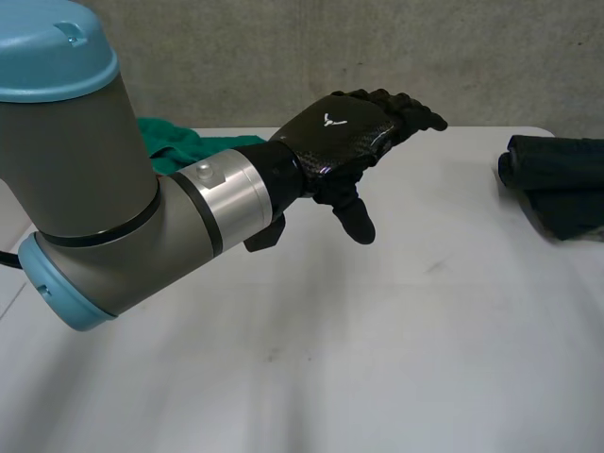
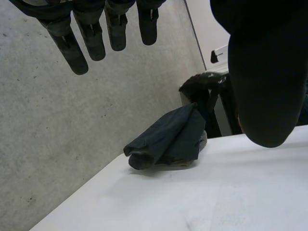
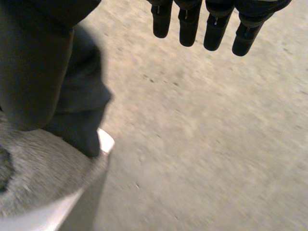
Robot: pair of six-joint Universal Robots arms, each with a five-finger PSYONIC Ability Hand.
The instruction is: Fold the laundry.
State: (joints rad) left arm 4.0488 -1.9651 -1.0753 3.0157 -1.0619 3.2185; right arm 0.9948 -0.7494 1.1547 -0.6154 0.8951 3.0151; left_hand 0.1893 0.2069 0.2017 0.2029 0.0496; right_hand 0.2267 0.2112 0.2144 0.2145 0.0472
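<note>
You had the left hand (image 1: 344,132) up in the air over the white table (image 1: 377,359), near the upper middle of the head view; its fingers were straight and pointed to the right, and its thumb hung down; it was wide open and held nothing. The left arm (image 1: 104,189) came in from the left side of that view. Behind the arm, in the upper left, a green cloth (image 1: 175,146) lay bunched on the far part of the table; the arm hid some of it. At the right edge of the view a dark cloth (image 1: 562,184) lay on the table in a rough fold, well apart from the left hand and from the green cloth. A grey wall (image 1: 283,57) ran along the top.

In the left wrist view you could see the dark cloth (image 2: 168,139) out past the fingertips (image 2: 72,53), near the far corner of the table, with 1 side rolled over; the fingers were straight and the thumb stood well apart from them.

Your right hand (image 3: 33,62) was wide open too; in its own wrist view the fingers (image 3: 215,29) were straight, the thumb was well apart from them, and it held nothing. Dark cloth (image 3: 79,106) lay just beside the thumb, next to a white table corner; I could not tell if the thumb touched it.
</note>
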